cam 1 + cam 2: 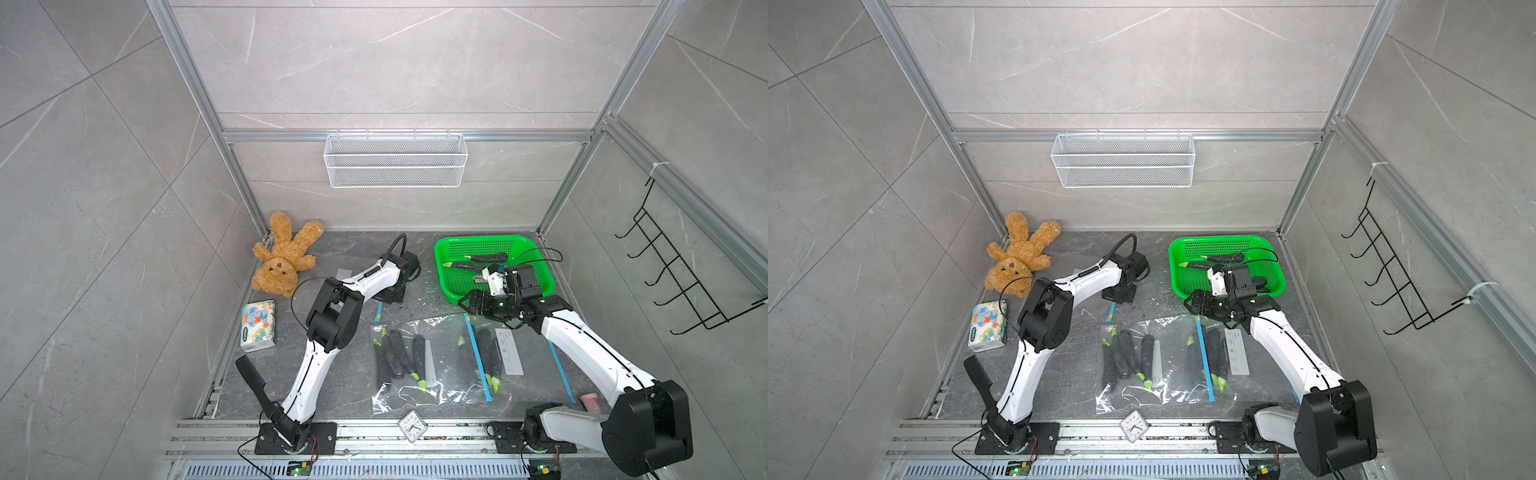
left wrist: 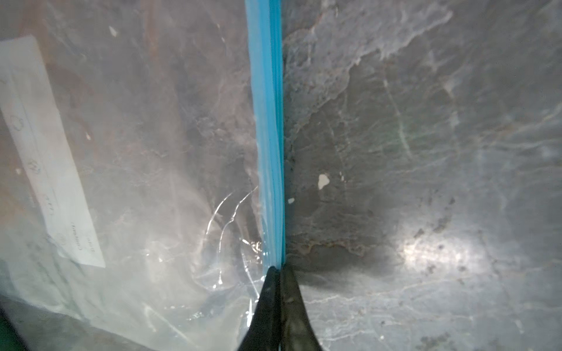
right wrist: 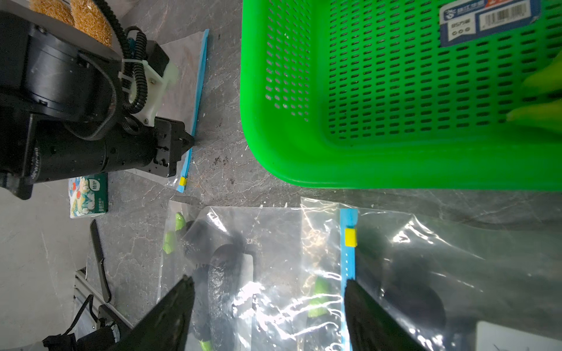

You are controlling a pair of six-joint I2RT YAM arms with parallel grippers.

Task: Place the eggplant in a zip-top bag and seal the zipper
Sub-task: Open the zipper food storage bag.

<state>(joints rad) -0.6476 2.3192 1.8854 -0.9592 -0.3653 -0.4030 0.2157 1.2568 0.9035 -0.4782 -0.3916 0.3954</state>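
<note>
Blue zipper strip of empty clear plastic zip-top bag sits clamped in left gripper, fingers pressed together on it. Right gripper: fingers wide apart, empty. Dark long eggplant lies in green perforated plastic basket. Lift strip slowly, w/o slipping; can't tell if both lips caught.

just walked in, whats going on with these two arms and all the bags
The left end effector is shut on the blue zipper strip of a flat zip-top bag that looks empty. That bag lies on the table beside the green basket. The right end effector is open and holds nothing, hovering over two other bags that already hold eggplants. More lie in the basket, and the pinched bag is not yet filled.
</note>
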